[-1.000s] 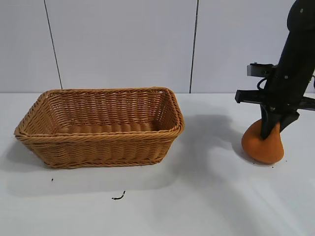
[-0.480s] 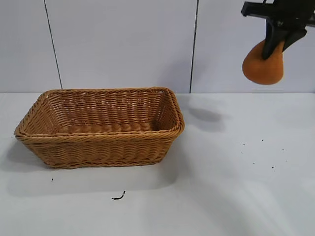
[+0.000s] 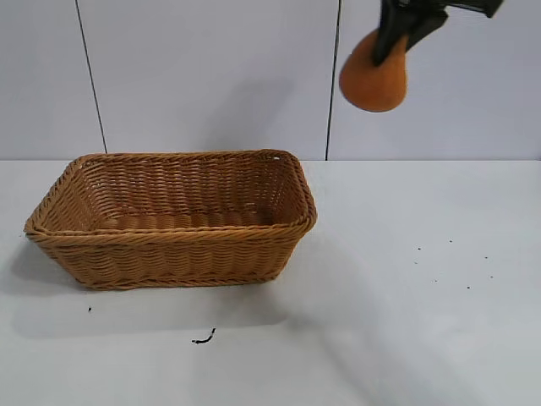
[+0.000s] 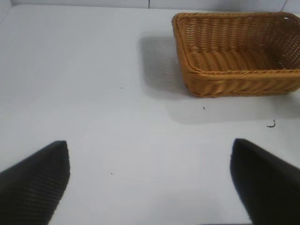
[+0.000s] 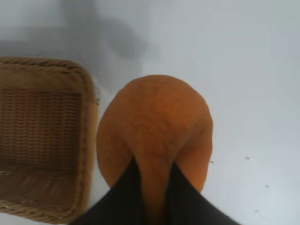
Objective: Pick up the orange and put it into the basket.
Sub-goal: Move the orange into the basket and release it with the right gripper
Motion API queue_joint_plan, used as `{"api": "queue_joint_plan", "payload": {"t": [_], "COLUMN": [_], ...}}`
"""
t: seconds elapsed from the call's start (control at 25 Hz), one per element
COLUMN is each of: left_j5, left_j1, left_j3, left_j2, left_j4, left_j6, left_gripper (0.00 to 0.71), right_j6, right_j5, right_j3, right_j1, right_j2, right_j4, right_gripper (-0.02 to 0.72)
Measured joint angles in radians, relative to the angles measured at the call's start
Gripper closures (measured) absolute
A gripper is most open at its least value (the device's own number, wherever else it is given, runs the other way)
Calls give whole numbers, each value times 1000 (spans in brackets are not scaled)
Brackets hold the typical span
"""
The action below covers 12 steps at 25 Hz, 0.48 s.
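The orange [image 3: 374,80] hangs high in the air, above and to the right of the basket [image 3: 173,241]. My right gripper [image 3: 396,38] is shut on the orange's narrow top. In the right wrist view the orange [image 5: 154,126] fills the middle, pinched between the black fingers [image 5: 122,197], with the basket's end [image 5: 42,140] below and beside it. The tan wicker basket stands on the white table at the left and holds nothing that I can see. My left gripper [image 4: 150,178] is open over bare table, with the basket [image 4: 239,70] farther off.
The white table [image 3: 406,304] carries a small dark scrap [image 3: 203,339] in front of the basket and some dark specks [image 3: 448,262] at the right. A panelled grey wall stands behind.
The right gripper lifted the orange off the table at the right, raised it high, then carried it left toward the basket. The basket has not moved.
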State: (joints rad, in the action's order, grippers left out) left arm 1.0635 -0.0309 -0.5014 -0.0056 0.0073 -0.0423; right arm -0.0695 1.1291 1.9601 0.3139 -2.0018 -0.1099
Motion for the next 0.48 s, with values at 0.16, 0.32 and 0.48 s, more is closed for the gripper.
{"api": "queue_joint_plan", "payload": {"t": [0.16,0.32,0.48], "left_j5": [0,0,0], "left_j1": [0,0,0], "left_j3": [0,0,0], "left_j2": [0,0,0], "left_j4": [0,0,0], "left_j6": [0,0,0], "left_gripper": [44,44,44], "right_j6": [-22,-49,-52], "right_j5": [-61,-113,-151], "right_j3": [3,3,3], "right_j1": [111,207,261], "right_j2": [-17,-89,-176], "right_j4": [0,-1,-3], "right_gripper": [679,679,679]}}
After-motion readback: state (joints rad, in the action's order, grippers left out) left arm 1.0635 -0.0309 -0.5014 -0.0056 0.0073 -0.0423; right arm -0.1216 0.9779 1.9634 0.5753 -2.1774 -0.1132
